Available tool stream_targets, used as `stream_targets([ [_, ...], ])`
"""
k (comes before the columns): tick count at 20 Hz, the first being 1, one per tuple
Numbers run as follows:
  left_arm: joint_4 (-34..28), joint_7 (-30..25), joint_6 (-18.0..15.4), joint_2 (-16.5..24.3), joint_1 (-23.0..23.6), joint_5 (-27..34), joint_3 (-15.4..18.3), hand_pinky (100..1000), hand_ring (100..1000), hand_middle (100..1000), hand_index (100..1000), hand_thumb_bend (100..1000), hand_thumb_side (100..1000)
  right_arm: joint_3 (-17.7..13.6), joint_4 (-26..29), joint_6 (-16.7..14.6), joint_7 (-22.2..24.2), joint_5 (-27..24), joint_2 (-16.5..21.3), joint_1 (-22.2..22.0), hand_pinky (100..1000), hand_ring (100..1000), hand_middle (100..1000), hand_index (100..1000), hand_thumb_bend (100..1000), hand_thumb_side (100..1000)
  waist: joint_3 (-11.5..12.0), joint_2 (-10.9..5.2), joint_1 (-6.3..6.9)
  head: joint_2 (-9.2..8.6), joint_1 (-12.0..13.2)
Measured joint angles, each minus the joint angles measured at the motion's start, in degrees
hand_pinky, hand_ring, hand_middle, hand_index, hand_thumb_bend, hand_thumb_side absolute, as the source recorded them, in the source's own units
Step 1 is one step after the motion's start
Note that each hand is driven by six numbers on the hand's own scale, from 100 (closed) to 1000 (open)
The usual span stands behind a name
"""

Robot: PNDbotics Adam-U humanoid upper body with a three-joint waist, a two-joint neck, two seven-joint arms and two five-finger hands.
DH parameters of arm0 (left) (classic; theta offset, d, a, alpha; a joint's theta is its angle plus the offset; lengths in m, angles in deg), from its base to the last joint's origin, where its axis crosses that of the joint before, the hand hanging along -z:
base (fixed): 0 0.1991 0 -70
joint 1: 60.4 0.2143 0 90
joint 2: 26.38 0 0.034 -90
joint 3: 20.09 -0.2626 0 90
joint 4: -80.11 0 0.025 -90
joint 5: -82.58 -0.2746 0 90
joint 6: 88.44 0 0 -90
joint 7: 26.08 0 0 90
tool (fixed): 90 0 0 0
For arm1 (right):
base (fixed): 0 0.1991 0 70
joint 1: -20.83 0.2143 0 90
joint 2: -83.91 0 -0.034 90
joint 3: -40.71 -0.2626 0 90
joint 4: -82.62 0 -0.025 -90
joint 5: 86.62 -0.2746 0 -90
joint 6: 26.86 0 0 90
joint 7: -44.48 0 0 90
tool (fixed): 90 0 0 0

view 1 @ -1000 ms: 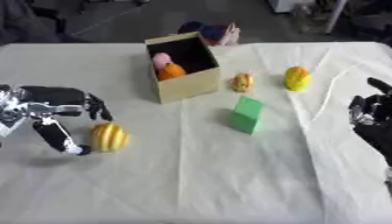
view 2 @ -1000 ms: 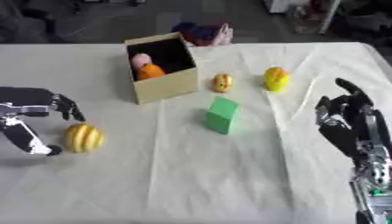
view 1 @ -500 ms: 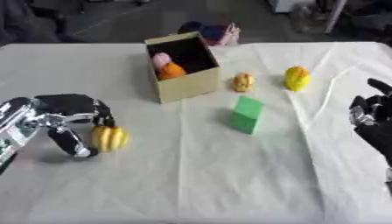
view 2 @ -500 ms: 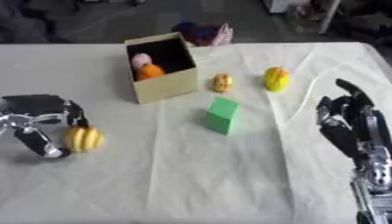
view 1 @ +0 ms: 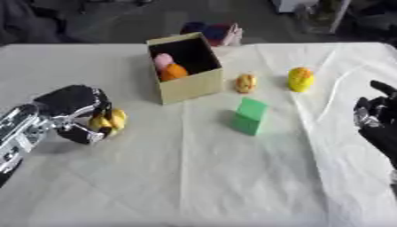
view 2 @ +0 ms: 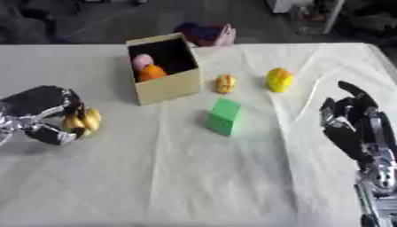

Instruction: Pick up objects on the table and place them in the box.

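Since a second ago, the left hand (view 1: 71, 106) has closed its fingers round the yellow fruit (view 1: 108, 121), seemingly a pumpkin, near the desk's (view 1: 194, 177) left edge. Right hand (view 2: 353, 124) rests, fingers spread.

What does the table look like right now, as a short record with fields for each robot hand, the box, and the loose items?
left robot hand: curled round the yellow striped object at the table's left side
right robot hand: idle at the right edge, fingers up, holding nothing
box: open, upright, near the table's far middle
in box: pink object and orange object
loose on cloth: green block, small orange-yellow item, yellow item
behind box: dark blue and pink things, unclear
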Motion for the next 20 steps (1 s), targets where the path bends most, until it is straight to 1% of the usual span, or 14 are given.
stream_targets([
  [3,-1.6,-1.1,2.7,-0.1,-4.9,2.6,2.4,617,401,352,542,172,141,0.0,0.0,0.0,0.0,0.0,0.0,0.0,744,428,439,863,100,219,0.0,0.00,0.00,0.00,0.0],
  [4,-1.3,-1.6,3.4,-0.5,-6.8,3.1,2.8,622,426,362,550,185,139,0.0,0.0,0.0,0.0,0.0,0.0,0.0,744,427,438,862,100,220,0.0,0.00,-0.01,0.00,0.0],
  [5,-0.4,-2.0,3.9,-1.4,-8.9,3.2,3.2,623,427,363,551,187,138,0.0,0.0,0.0,0.1,0.0,0.0,-0.1,744,427,439,862,100,219,0.0,0.00,-0.02,0.00,0.0],
  [7,2.4,-2.4,4.2,-4.1,-12.5,2.2,3.7,625,430,365,554,181,137,0.0,0.0,0.1,0.2,0.0,0.0,-0.1,744,427,439,862,100,220,-0.1,0.00,-0.02,0.00,0.0],
  [9,6.6,-2.2,4.1,-7.7,-15.6,0.0,4.4,627,431,365,556,157,140,0.0,-0.1,0.1,0.3,0.0,0.0,-0.1,744,427,438,862,100,221,-0.2,0.00,-0.03,0.00,-0.1],
  [13,16.3,-0.7,2.6,-15.4,-20.7,-5.5,6.0,635,444,380,571,162,142,0.1,-0.3,0.1,0.4,0.0,-0.4,-0.1,745,427,438,862,100,224,-0.5,0.00,-0.23,0.00,0.0],
  [15,20.8,0.6,1.7,-18.7,-22.4,-8.9,6.8,653,472,423,610,177,140,0.3,-0.4,0.1,0.5,0.0,-0.5,-0.1,745,427,438,862,100,226,-0.6,0.00,-0.55,0.00,0.2],
  [17,24.4,2.3,1.2,-21.4,-23.2,-12.4,7.9,689,521,483,668,189,139,0.4,-0.4,0.1,0.7,-0.1,-0.6,-0.1,745,427,438,862,100,227,-0.8,0.00,-0.75,0.00,0.3],
  [20,28.3,5.8,1.6,-24.3,-23.6,-16.8,9.8,760,648,623,783,289,134,0.5,-0.4,0.1,0.9,-0.1,-0.9,-0.1,745,427,438,862,100,228,-0.9,0.00,-0.89,0.00,0.6],
])
